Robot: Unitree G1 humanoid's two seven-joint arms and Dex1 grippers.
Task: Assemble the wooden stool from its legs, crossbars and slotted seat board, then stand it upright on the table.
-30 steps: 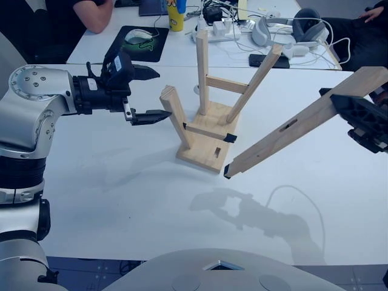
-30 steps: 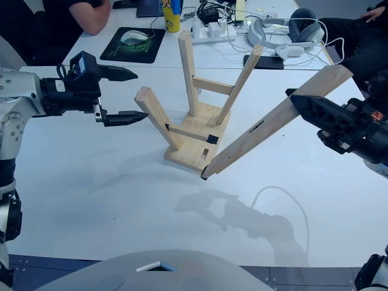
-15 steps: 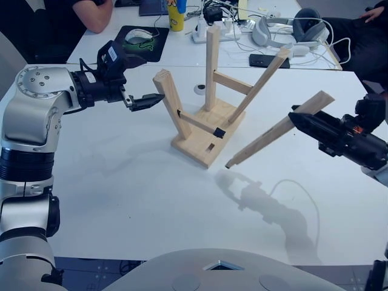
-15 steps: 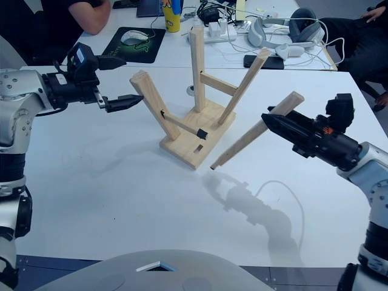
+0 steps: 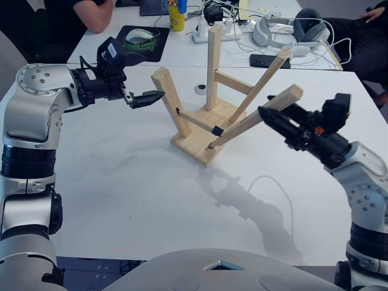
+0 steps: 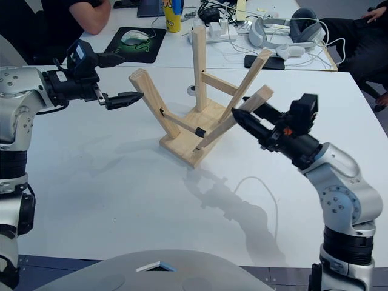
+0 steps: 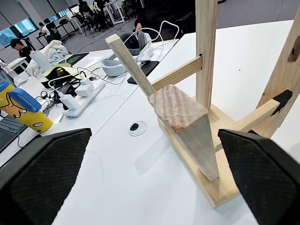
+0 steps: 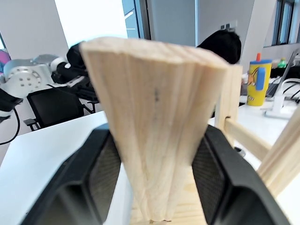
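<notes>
The stool lies upside down, its seat board [image 5: 195,150] flat on the white table [image 5: 121,194]. Three legs stand up from it, the back two joined by a crossbar. My right gripper [image 5: 274,119] is shut on a fourth leg [image 5: 242,124], which slants down to the left. That leg's lower end touches the board near its front corner. Seen from the right wrist, the leg's end [image 8: 154,122] sits between the black fingers [image 8: 93,173]. My left gripper [image 6: 134,76] is open, just left of the top of the left leg [image 7: 180,110], not touching it.
A second table behind holds a mouse pad with a mouse [image 5: 138,41], a yellow cup [image 5: 176,15], headphones [image 5: 285,30], a phone [image 5: 264,59] and cables. A round cable hole [image 5: 199,89] lies behind the stool. The near half of the table offers free room.
My right arm has swung the loose leg leftward, bringing its lower end from beside the stool onto the seat board. The left gripper moved toward the left leg's top and stays open.
</notes>
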